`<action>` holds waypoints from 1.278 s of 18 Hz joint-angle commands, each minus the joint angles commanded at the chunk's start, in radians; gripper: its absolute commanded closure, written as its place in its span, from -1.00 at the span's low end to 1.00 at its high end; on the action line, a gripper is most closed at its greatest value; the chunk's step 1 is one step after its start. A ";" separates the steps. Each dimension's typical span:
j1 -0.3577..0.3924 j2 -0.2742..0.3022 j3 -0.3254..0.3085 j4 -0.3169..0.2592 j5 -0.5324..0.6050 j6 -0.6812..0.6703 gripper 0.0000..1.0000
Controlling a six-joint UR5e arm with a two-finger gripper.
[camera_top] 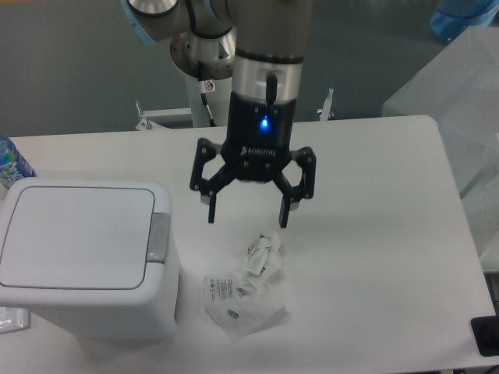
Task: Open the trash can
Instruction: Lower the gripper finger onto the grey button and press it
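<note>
Wrappers (248, 292), crumpled white paper, lie nearest on the white worktop (374, 234), a flat printed piece in front w/ a scrunched piece just behind it. Left of them stands the trash can (86, 257), at the worktop's front-left corner, lid (74, 236) flat and shut, grey push-button tab (159, 237) on the rim's right side, facing the wrappers. Dark object (485, 335) at the frame's lower right edge, too cut off to tell what. Gripper (248, 216) hangs above the worktop just behind the wrappers and right of the tab, touching neither; fingers (284, 213) spread wide, nothing between them, blue light lit on its body. Bottle w/ blue label (9, 165) peeks in behind the can at far left. Arm base (204, 54) sits beyond the worktop's far edge.
</note>
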 joint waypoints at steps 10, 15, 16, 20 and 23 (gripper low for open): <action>-0.045 -0.014 -0.041 0.000 0.003 -0.014 -1.00; -0.064 -0.017 -0.058 0.002 0.003 -0.012 -1.00; -0.064 -0.015 -0.066 0.002 0.003 -0.012 -1.00; -0.066 -0.015 -0.077 0.002 0.003 -0.011 -1.00; -0.078 -0.017 -0.078 0.002 0.003 -0.012 -1.00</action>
